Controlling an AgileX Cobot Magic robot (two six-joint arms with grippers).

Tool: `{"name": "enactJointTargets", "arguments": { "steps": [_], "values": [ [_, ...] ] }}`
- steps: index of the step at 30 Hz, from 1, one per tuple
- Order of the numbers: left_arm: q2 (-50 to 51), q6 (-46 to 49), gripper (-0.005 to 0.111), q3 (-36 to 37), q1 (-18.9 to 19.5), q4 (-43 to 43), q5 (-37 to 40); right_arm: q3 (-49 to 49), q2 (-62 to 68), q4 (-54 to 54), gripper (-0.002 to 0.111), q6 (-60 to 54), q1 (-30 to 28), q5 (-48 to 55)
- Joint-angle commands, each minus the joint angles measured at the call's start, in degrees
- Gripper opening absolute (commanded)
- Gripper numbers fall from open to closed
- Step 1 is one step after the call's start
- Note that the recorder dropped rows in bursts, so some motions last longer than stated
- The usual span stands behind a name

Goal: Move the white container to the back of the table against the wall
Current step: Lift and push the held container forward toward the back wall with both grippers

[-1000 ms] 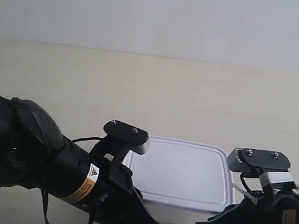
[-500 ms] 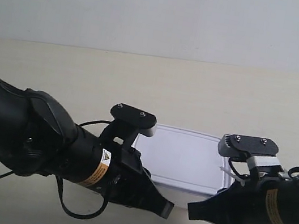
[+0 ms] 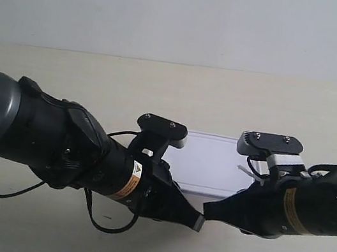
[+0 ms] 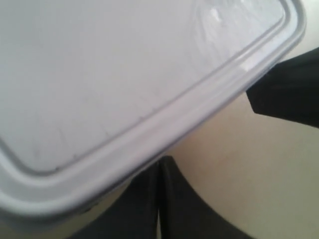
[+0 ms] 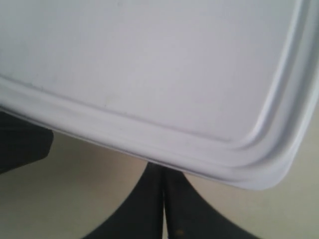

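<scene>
One wall (image 3: 174, 17) fills the top of the frame, with one table (image 3: 65, 83) below it. Two black arms enter from the lower corners. The arm at the exterior view's left (image 3: 55, 146) points its tip at the near side of the single white container (image 3: 210, 165). The container lies at lower centre on the table, well apart from the wall. The arm at the exterior view's right (image 3: 309, 211) meets it there, tips almost touching. Each wrist view shows the left gripper (image 4: 159, 169) and right gripper (image 5: 163, 174) with both fingers pressed together, gripping nothing, tips under the lid's rim.
</scene>
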Motion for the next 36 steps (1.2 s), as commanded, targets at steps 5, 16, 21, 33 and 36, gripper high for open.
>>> {"name": "enactJointTargets", "arguments": {
  "steps": [5, 16, 21, 33, 36],
  "values": [
    [2.68, 0.06, 0.000, -2.47, 2.92, -0.11, 1.32, -3.91, 3.69, -0.03, 0.000, -0.80, 0.13, 1.22],
    [3.18, 0.45, 0.000, -5.39, 7.24, 1.02, 1.47, -8.75, 7.83, -0.03, 0.000, -0.95, 0.13, 4.06],
    [3.95, 0.45, 0.000, -7.06, 8.20, 1.28, 0.91, -10.86, 9.26, -0.03, 0.000, -0.95, 0.13, 6.93],
    [7.82, 0.45, 0.000, -11.01, 11.27, 1.48, -0.58, -15.73, 13.05, -0.03, 0.000, -2.00, 0.03, 11.02],
    [8.29, 0.45, 0.000, -11.86, 11.74, 1.48, -0.58, -17.05, 13.81, -0.03, 0.000, -3.10, 0.03, 11.76]
  ]
}}
